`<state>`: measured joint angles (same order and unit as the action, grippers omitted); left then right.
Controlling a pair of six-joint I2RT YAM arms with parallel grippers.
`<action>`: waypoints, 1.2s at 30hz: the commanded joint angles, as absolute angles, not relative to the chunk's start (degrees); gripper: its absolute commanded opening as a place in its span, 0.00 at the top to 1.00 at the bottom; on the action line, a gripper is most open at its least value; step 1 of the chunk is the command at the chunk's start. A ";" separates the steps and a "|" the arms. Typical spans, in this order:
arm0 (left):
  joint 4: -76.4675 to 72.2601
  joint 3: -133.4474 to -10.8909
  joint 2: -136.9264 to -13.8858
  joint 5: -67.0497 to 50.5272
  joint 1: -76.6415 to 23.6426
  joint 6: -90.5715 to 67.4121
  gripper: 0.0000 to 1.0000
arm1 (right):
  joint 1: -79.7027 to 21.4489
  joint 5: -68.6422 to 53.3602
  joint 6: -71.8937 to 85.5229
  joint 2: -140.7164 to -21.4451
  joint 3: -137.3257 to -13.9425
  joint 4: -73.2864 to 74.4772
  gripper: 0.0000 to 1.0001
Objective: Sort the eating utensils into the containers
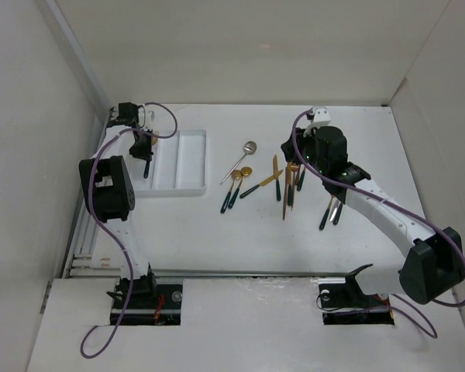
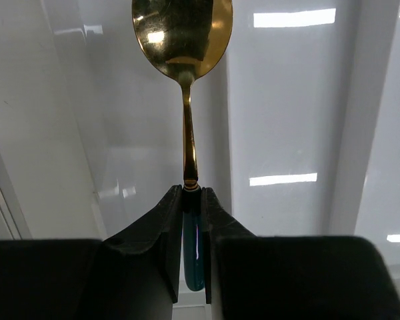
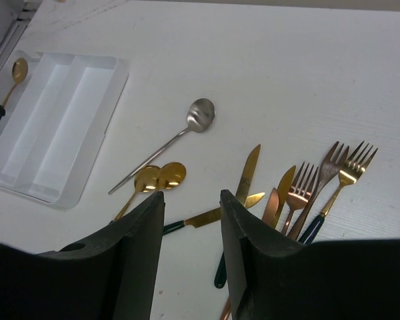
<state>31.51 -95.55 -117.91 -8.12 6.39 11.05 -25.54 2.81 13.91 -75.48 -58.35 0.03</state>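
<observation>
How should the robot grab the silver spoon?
The silver spoon lies flat, so come straight down, jaws across its thin handle. Pinch the half nearer the bowl: the tail end sits close beside two gold spoons.

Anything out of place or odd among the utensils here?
The silver spoon stands out: it is silver throughout, unlike the two gold-headed spoons lying near it. Nothing looks damaged or spilled.
</observation>
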 commanded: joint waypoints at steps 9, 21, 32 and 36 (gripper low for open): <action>28.74 -92.37 -118.47 -8.00 7.03 11.96 0.71 | -25.93 3.87 14.59 -74.36 -61.00 -1.23 0.49; 29.71 -109.23 -113.03 -4.58 5.55 9.14 0.35 | -26.46 5.62 12.93 -70.93 -61.52 -1.23 0.42; 33.75 -116.98 -119.61 -10.02 -21.43 13.45 0.40 | -26.46 5.81 12.39 -65.58 -59.24 6.31 0.37; 32.52 -118.12 -124.97 -11.43 -27.33 13.45 0.37 | -26.46 5.80 13.01 -62.23 -58.10 10.53 0.37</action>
